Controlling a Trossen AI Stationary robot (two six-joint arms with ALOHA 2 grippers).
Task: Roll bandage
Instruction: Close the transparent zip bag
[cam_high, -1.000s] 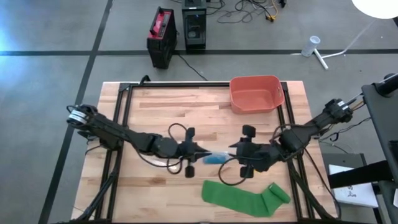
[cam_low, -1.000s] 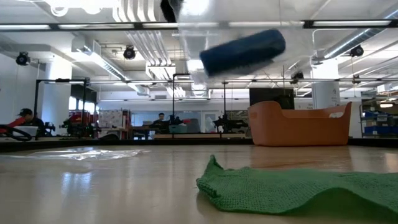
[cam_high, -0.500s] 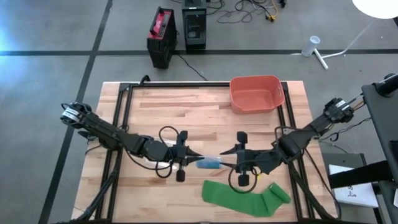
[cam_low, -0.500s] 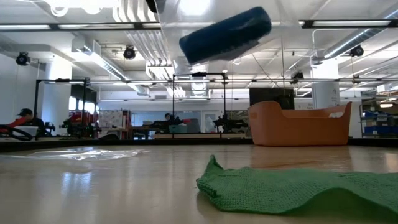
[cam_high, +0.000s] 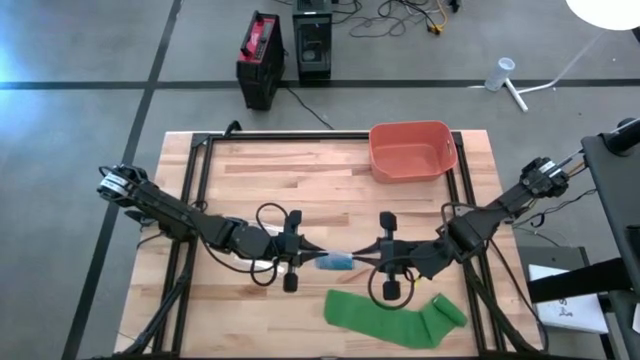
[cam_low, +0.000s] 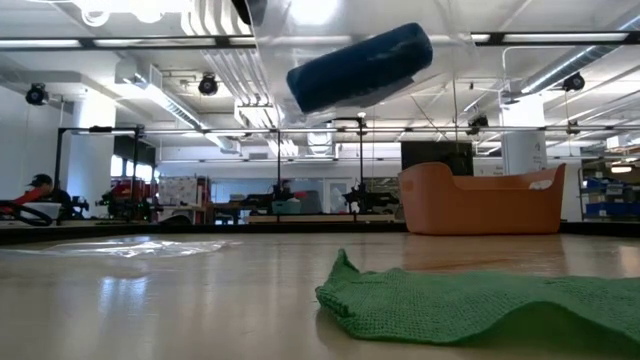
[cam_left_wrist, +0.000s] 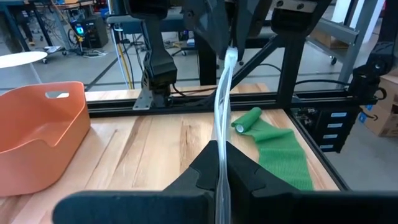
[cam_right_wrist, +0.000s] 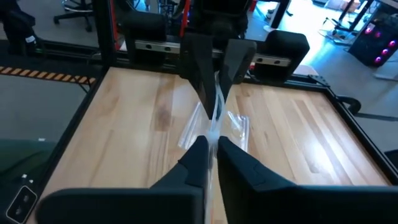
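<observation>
A blue bandage roll sits inside a clear plastic wrapper that is held up between my two grippers above the table's middle. In the low view the roll hangs high and tilted. My left gripper is shut on the wrapper's left end and my right gripper on its right end. A green bandage lies flat near the table's near edge, with its right end rolled up. My left gripper pinches the wrapper's left end between its two fingers, coming level from the table's left. The plastic runs taut toward the other gripper, clear of the table. My right gripper pinches the wrapper's right end between its two fingers, coming level from the table's right. The wrapper is lifted clear of the table and stretched toward my left gripper.
An orange bin stands at the table's far right. A crumpled clear plastic piece lies on the table under my left arm. A black frame runs around the tabletop. Bare wood lies between the bin and the grippers.
My right gripper has turned about its wrist, and both grippers have gone a little toward the table's near and left edges, carrying the wrapper. The blue roll has shifted left with them and stays clear of the table. The green bandage has kept still.
</observation>
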